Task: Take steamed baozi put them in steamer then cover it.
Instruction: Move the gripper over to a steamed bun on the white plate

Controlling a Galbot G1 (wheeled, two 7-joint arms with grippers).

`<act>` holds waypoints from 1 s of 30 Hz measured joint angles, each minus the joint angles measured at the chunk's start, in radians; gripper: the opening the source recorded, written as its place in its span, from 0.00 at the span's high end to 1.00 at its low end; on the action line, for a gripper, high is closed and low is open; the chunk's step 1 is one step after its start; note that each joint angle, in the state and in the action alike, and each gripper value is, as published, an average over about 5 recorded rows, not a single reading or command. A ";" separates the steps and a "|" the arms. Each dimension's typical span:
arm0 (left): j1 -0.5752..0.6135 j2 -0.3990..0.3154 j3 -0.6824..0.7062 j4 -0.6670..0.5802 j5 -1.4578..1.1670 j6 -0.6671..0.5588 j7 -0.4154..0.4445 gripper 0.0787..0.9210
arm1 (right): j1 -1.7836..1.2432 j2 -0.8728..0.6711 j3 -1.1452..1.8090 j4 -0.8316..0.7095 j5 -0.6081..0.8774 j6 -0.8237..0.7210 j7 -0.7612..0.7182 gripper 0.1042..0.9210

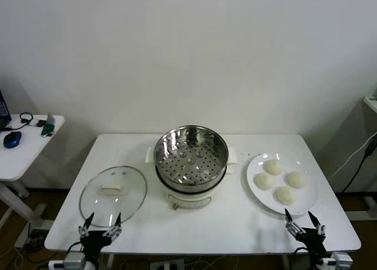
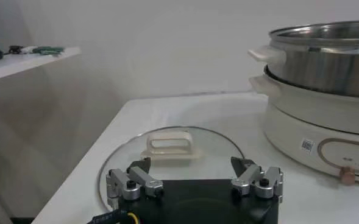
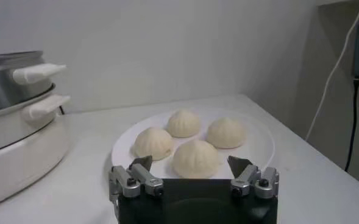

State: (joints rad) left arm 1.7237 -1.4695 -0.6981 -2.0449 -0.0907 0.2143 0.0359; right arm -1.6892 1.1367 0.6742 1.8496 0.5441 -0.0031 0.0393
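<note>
White table (image 1: 194, 223) with the steamer (image 1: 191, 155) at its centre: shiny perforated steel basket sitting on a cream-white pot base, basket empty, uncovered. The cover (image 1: 113, 191) lies flat on the table on the robot's left side of the steamer, glass with metal rim, cream handle up, close beside the pot base but apart from it. On the right side a white plate (image 1: 303, 208) carries all four steamed baozi (image 1: 280, 180) (grouped in a loose diamond, none in the steamer). Left gripper (image 1: 101, 224) hangs at the near table edge just in front of the cover, fingers spread wide, holding nothing; the left wrist view shows the cover handle (image 2: 170, 146) straight ahead between the two fingertips. Right gripper (image 1: 304, 221) sits at the near edge just in front of the plate, fingers also spread wide and empty; in the right wrist view the closest bun (image 3: 195, 158) is just beyond the fingertips. A small side table (image 1: 23, 152) stands off to the left with a blue mouse (image 1: 12, 140) on it.
</note>
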 measured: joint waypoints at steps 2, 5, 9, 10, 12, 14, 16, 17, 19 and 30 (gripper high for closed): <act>-0.001 0.000 0.000 0.000 0.000 0.001 0.000 0.12 | 0.006 -0.004 0.003 0.004 -0.003 -0.012 0.002 0.12; -0.004 0.000 0.002 -0.001 0.000 0.004 0.001 0.12 | 0.030 -0.023 0.008 0.012 -0.011 -0.057 0.009 0.12; -0.008 0.000 0.006 -0.002 0.000 0.006 0.002 0.12 | 0.098 -0.074 0.002 0.007 -0.020 -0.135 0.020 0.12; -0.009 0.000 0.008 -0.002 0.000 0.006 0.002 0.12 | 0.122 -0.091 -0.003 0.002 -0.023 -0.154 0.022 0.12; -0.010 0.001 0.009 -0.004 0.000 0.006 0.003 0.12 | 0.177 -0.130 -0.018 -0.015 -0.033 -0.188 0.023 0.12; -0.010 0.001 0.010 -0.006 0.000 0.006 0.003 0.12 | 0.239 -0.173 -0.043 -0.039 -0.048 -0.219 0.021 0.12; -0.011 0.002 0.011 -0.009 0.000 0.006 0.004 0.12 | 0.309 -0.221 -0.077 -0.069 -0.066 -0.246 0.010 0.12; -0.011 0.002 0.012 -0.010 0.000 0.006 0.004 0.12 | 0.345 -0.246 -0.097 -0.084 -0.076 -0.258 0.001 0.12; -0.013 0.002 0.013 -0.011 0.000 0.006 0.004 0.12 | 0.421 -0.298 -0.144 -0.118 -0.098 -0.278 -0.026 0.12; -0.012 0.002 0.017 -0.013 0.006 0.004 0.012 0.12 | 0.945 -0.546 -0.603 -0.358 -0.288 -0.277 -0.358 0.12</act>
State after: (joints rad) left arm 1.7115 -1.4675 -0.6811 -2.0574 -0.0844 0.2187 0.0480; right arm -0.7440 0.5905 0.0712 1.4915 0.2566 -0.2801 -0.3186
